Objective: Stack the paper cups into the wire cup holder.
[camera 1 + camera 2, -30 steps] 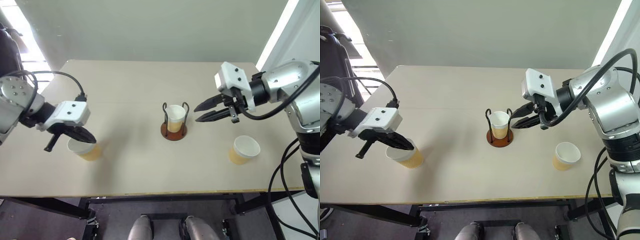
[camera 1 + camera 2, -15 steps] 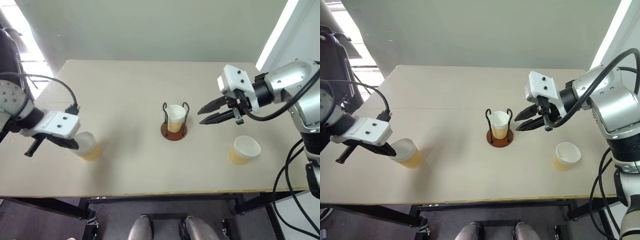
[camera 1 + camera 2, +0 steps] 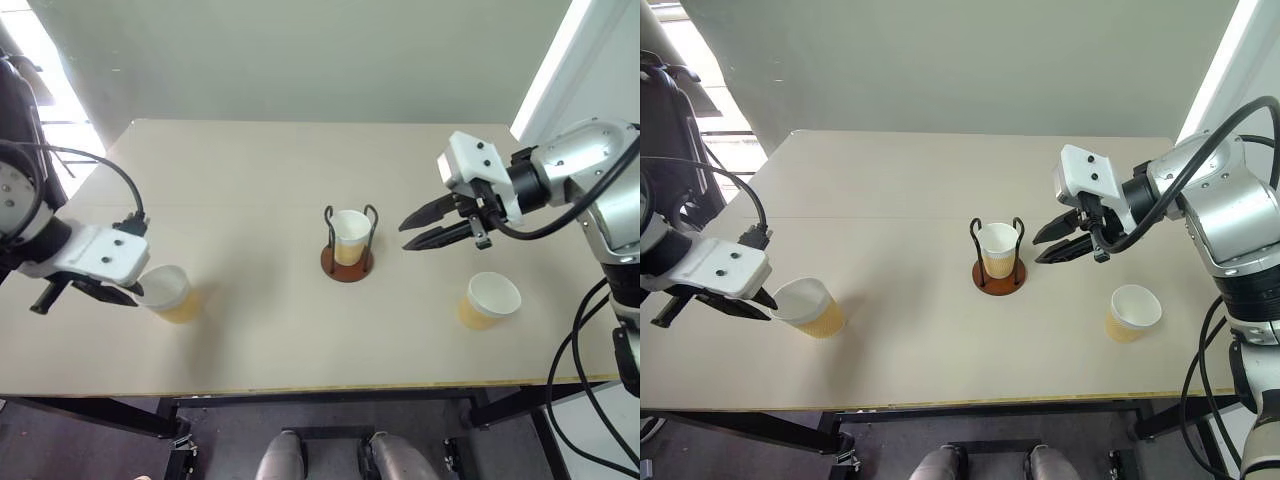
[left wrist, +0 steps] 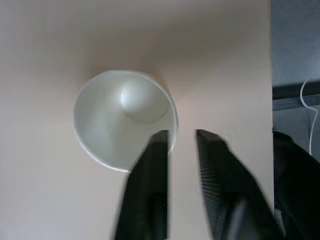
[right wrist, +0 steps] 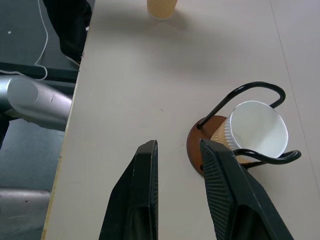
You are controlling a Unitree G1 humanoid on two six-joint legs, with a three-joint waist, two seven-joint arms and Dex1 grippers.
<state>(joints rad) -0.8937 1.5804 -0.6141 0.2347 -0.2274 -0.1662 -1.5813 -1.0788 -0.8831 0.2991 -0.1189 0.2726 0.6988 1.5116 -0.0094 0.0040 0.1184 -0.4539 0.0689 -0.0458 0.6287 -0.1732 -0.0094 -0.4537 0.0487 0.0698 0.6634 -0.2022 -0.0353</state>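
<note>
left gripper (image 4: 181, 137), two black fingers parted, straddles the near rim of a tan-walled, white-lined paper cup (image 3: 168, 293): one finger inside, one outside, not clamped. that cup stands upright on the pale beige table (image 3: 250, 180) at the robot's left. right gripper (image 3: 410, 232), black fingers apart and empty, hangs above the table just right of the wire cup holder (image 3: 348, 262), a reddish-brown disc with two black wire loops at table centre. second paper cup (image 3: 350, 236) sits inside the loops. third cup (image 3: 488, 299) stands upright near the right front edge, apart from both grippers.
</note>
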